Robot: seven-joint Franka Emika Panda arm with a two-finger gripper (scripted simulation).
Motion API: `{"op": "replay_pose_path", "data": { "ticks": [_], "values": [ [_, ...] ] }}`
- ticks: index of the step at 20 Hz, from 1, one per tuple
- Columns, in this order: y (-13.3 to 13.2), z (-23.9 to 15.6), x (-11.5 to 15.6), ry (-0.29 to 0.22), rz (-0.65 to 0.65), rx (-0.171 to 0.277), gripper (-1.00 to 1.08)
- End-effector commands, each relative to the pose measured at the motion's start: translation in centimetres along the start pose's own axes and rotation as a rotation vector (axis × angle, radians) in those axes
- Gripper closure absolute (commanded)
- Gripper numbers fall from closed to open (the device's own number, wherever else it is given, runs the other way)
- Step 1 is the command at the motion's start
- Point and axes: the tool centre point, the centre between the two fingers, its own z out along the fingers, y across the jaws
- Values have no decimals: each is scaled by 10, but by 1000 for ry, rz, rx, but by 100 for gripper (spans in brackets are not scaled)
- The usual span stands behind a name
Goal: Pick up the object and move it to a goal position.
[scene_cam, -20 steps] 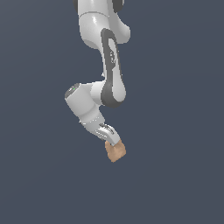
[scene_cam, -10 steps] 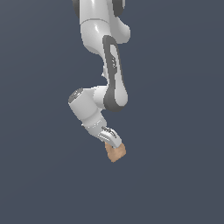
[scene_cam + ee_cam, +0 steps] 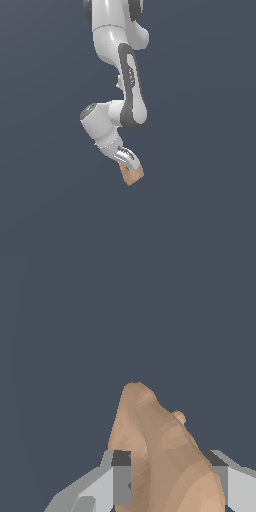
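Observation:
The object is a small tan, lumpy block held at the end of the white arm in the exterior view. My gripper is shut on it, with grey fingers clamped on its upper part. In the wrist view the object fills the space between the two finger pads and sticks out well past them. The block hangs against a plain dark grey-blue background, and no surface shows under it.
Only the arm's white and dark grey links stand above the gripper. The rest of both views is uniform dark grey-blue with no other object or edge.
The arm's lower links have shifted slightly, with the wrist housing a little lower. The gripper and the held object stay almost at the same spot.

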Motion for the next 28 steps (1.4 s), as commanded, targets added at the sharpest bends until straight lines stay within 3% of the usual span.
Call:
{"op": "replay_pose_path", "data": {
  "ticks": [1,14,28],
  "values": [
    [1,1,-1,-2,1,-1,108],
    [7,-28,7,0,1,0,108],
    [43,-171,45,-1,3,-3,108]
  ]
}}
